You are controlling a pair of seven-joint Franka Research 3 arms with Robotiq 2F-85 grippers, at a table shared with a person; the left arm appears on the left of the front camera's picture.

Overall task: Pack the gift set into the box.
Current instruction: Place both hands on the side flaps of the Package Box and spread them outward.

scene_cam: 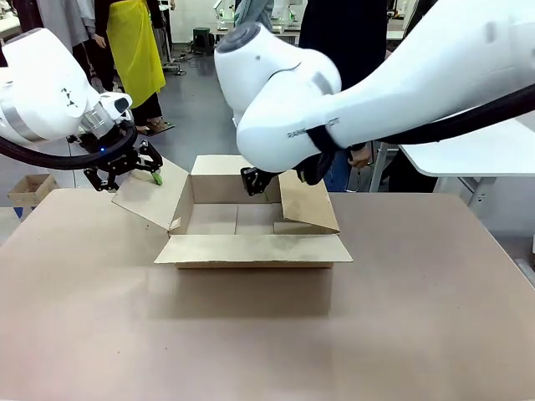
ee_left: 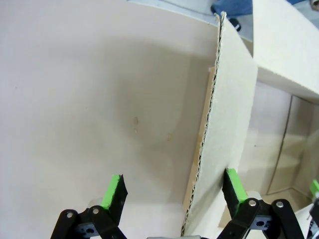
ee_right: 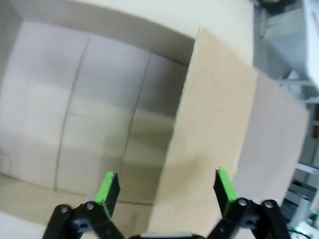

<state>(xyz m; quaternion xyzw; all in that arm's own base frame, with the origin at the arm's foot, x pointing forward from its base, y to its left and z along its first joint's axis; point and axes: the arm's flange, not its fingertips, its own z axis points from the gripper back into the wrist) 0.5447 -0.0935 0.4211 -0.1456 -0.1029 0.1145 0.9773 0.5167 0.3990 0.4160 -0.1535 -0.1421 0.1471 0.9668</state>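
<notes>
Standing open mid-worktop (scene_cam: 418, 317), the cardboard box (scene_cam: 251, 249) is being straddled at its left flap (scene_cam: 150, 196) by the left gripper (scene_cam: 134, 177); right gripper (ee_right: 164, 186) hovering above; all fingers (ee_left: 113, 191) wide. Likely light, creasable: pinch flap edges.

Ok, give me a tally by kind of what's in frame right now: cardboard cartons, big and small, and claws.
Large cardboard box, flaps open: 1
Small brown carton, off to the left: 1
Claws: 2 (left claw, right claw, both open)
Total: 4
</notes>
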